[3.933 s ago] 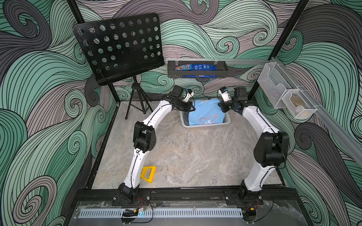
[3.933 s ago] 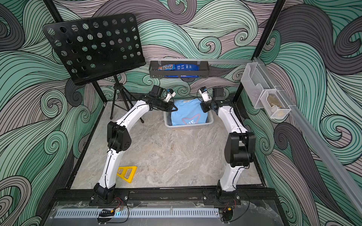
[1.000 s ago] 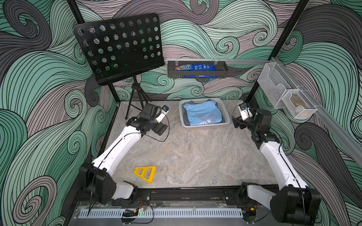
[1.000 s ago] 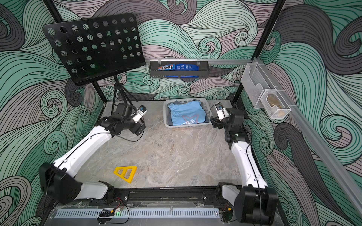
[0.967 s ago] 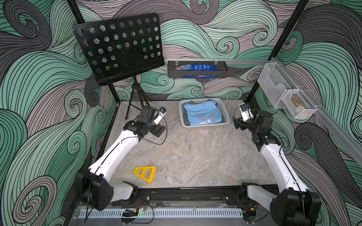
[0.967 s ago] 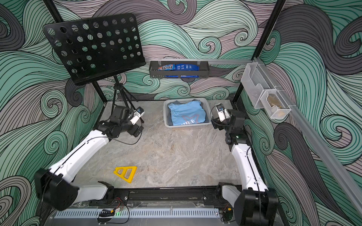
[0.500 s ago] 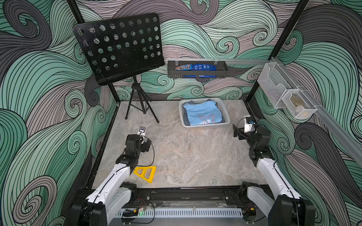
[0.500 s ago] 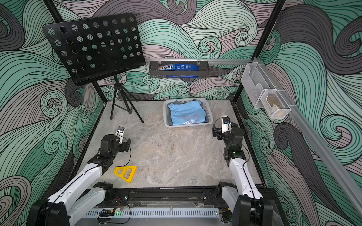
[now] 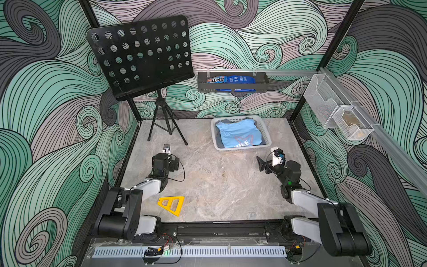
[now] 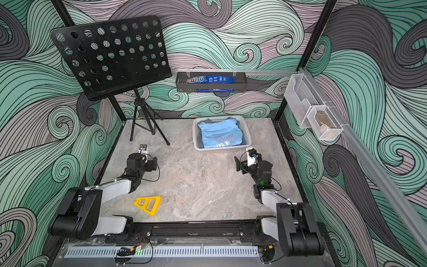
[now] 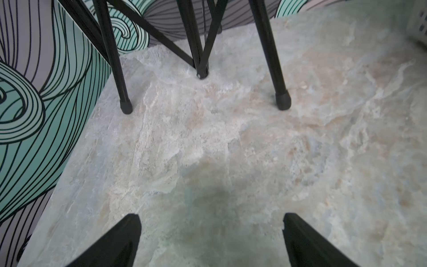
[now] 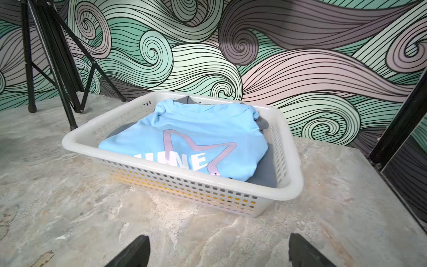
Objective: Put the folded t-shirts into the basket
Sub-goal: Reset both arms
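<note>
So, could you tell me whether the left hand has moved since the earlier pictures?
Yes. In a top view the left hand has pulled back from beside the basket toward the yellow triangle at the front.

In both top views the left arm (image 9: 150,187) sits folded low at lower left and the right arm (image 9: 302,198) at lower right. The left gripper (image 11: 211,217) and right gripper (image 12: 218,237) are spread wide, holding nothing.
</note>
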